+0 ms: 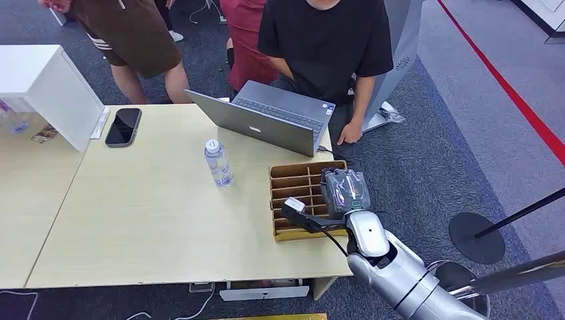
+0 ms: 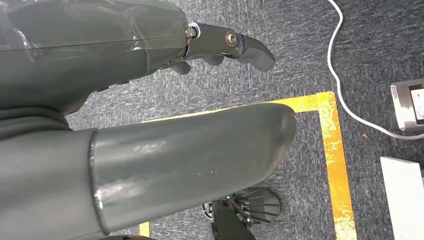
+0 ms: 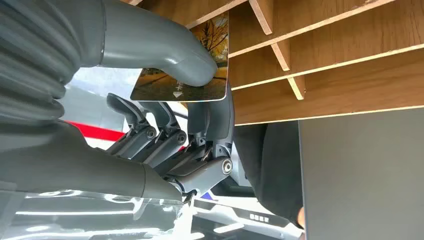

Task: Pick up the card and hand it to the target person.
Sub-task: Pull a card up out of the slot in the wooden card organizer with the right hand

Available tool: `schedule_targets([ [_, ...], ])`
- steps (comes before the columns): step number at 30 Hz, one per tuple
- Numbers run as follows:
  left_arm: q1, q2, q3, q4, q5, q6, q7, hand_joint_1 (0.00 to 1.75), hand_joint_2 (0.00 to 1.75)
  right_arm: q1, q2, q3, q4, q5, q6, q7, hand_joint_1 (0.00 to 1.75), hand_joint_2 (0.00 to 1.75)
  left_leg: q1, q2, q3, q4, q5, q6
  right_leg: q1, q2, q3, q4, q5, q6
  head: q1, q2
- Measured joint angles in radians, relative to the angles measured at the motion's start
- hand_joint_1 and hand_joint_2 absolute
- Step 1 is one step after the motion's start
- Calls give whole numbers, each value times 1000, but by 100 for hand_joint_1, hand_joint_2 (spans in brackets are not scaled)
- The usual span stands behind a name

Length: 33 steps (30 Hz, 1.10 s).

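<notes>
Right hand (image 3: 190,125) pinches the card (image 3: 200,70) between its thick thumb and the darker fingers (image 3: 220,115), the card's far end still down in a slot of the wooden divider box (image 1: 293,183) at the table (image 1: 153,220) edge. Left hand (image 2: 150,100) hangs over the carpet, holding nothing, fingers loosely apart. Beyond the box sit a laptop (image 1: 266,120), a water bottle (image 1: 218,162) and a phone (image 1: 123,126), with a seated person in black (image 1: 326,40) behind the laptop.

laptop (image 1: 270,120) behind wooden organizer (image 1: 296,198), bottle (image 1: 218,163) left
</notes>
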Motion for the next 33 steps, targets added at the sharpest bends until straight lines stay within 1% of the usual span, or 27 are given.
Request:
schedule_targets([
  [4, 0, 4, 2, 1, 2, -3, -4, 0, 0, -7, 3, 7, -34, -41, 5, -29, 159, 175, 0, 1, 1, 0, 0, 0, 0, 1, 0, 0, 0, 0, 0, 0],
  [12, 0, 7, 5, 1, 4, -4, -9, 0, 0, -20, -10, 5, -95, -100, 9, -50, 159, 175, 0, 0, -1, 0, 0, 0, 0, 0, -1, 0, 0, 0, 0, 0],
  [15, 0, 9, 8, 1, 6, -4, -14, 0, 0, -38, -22, 1, -140, -146, 4, -65, 158, 175, 0, 0, -1, 0, 0, 0, 0, 0, -1, 0, 0, 0, 0, 0],
  [19, 0, 9, 7, 2, 4, -6, -17, 0, 0, -76, -36, -11, -177, -164, 7, -67, 158, 175, 0, 1, -1, 1, 0, 0, 0, 1, -1, 1, 0, 0, 0, 0],
  [21, -3, 8, 2, 2, -1, -7, -14, 0, 0, -101, -34, -15, -153, -158, 9, -64, 155, 175, 0, 1, -1, 1, 0, 0, 0, 1, -1, 1, 0, 0, 0, 0],
  [24, -10, 5, -6, 3, -10, -9, -6, 0, 0, -142, -23, -17, -66, -148, -3, -61, 154, 175, 0, 1, 0, 1, 0, 0, 0, 1, -1, 1, 1, 0, 0, 0],
  [29, -15, 3, -11, 3, -16, -9, 0, 0, 0, -166, -15, -19, 7, -148, -23, -64, 154, 175, 0, 0, 0, 0, 1, 0, 0, 0, 0, -1, 1, 0, 0, 0],
  [33, -27, -1, -26, 4, -30, -13, 13, 0, 0, -218, -1, -28, 147, -172, -66, -68, 155, 175, 0, 0, 1, -1, 1, 0, 0, 0, 1, -1, 1, 0, 0, 0],
])
